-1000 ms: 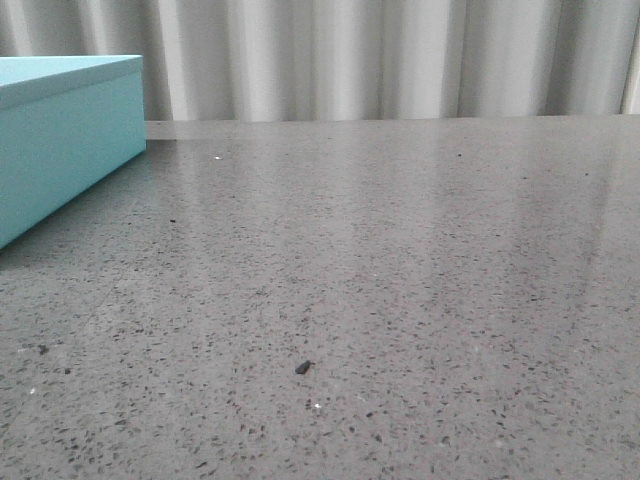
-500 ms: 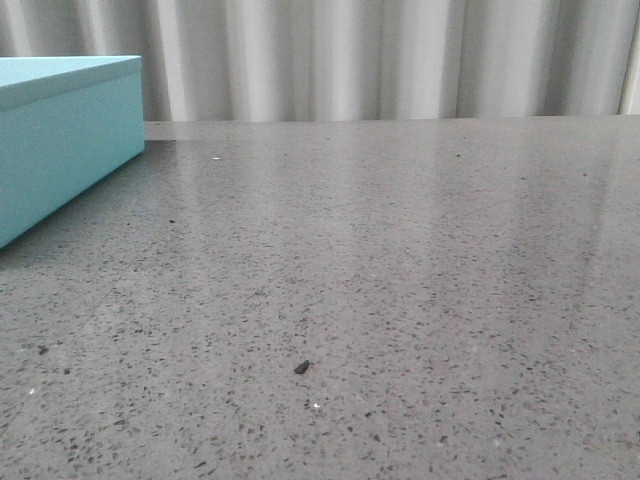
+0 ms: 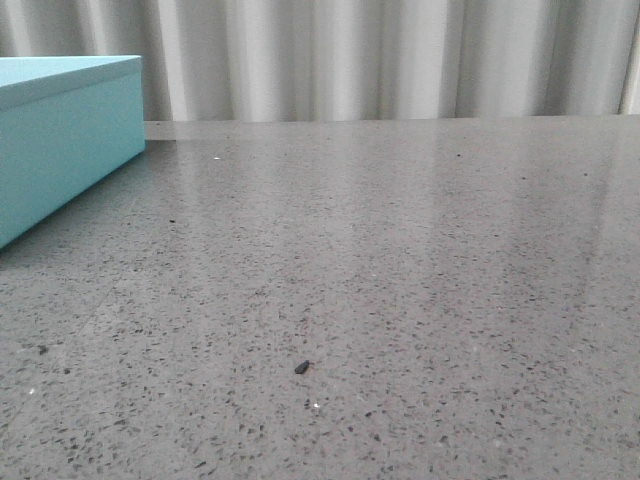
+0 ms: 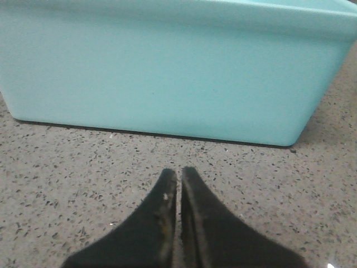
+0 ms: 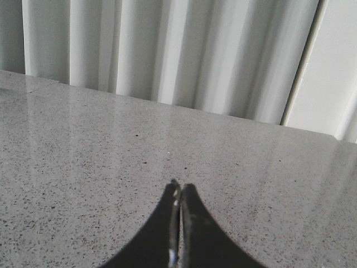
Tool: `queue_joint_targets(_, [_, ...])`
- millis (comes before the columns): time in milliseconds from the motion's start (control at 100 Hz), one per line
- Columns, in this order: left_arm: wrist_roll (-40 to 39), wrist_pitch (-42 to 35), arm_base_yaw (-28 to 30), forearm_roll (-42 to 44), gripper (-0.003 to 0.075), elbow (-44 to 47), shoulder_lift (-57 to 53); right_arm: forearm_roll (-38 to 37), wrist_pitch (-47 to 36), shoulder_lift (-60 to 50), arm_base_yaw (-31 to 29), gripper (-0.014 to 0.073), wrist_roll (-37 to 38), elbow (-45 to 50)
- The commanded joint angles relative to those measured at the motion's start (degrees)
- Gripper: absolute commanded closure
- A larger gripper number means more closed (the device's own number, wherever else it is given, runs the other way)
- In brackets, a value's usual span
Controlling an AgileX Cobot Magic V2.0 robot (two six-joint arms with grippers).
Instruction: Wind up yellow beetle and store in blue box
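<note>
The blue box (image 3: pixel 60 140) stands at the far left of the front view with no lid on, and its turquoise side (image 4: pixel 167 72) fills the left wrist view. My left gripper (image 4: pixel 178 171) is shut with nothing in it, low over the speckled table a short way in front of that side. My right gripper (image 5: pixel 180 186) is also shut and empty, over bare table facing the curtain. The yellow beetle is out of view in every frame. Neither gripper shows in the front view.
A grey speckled stone table (image 3: pixel 400 280) runs back to a pale pleated curtain (image 3: pixel 380 60). A small dark speck (image 3: pixel 301 367) lies on the table near the front. The table's far edge (image 5: pixel 223 118) meets the curtain in the right wrist view.
</note>
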Motion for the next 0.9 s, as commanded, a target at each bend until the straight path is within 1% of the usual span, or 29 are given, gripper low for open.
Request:
queue_joint_targets(0, [-0.78,-2.05,0.05,0.04,0.0741,1.47,-1.86,-0.57,-4.04,0.65,0.02,0.0655,-0.07,-1.5])
queue_joint_targets(540, [-0.78,-2.05,0.05,0.04,0.0741,1.47,-1.86,-0.57,-4.04,0.65,0.02,0.0655,-0.07,-1.45])
queue_joint_targets(700, [-0.78,-2.05,0.05,0.04,0.0741,1.47,-1.86,-0.57,-5.64,0.65,-0.33,0.0655,-0.07,0.79])
queue_joint_targets(760, [-0.78,-2.05,0.05,0.04,0.0741,1.47,-1.86,-0.57,-6.99,0.65,-1.35,0.0655,-0.07,1.94])
queue_joint_targets(890, [-0.78,-2.05,0.05,0.04,0.0741,1.47,-1.86,-0.02,-15.0,0.65,-4.61,0.0655,-0.07,5.4])
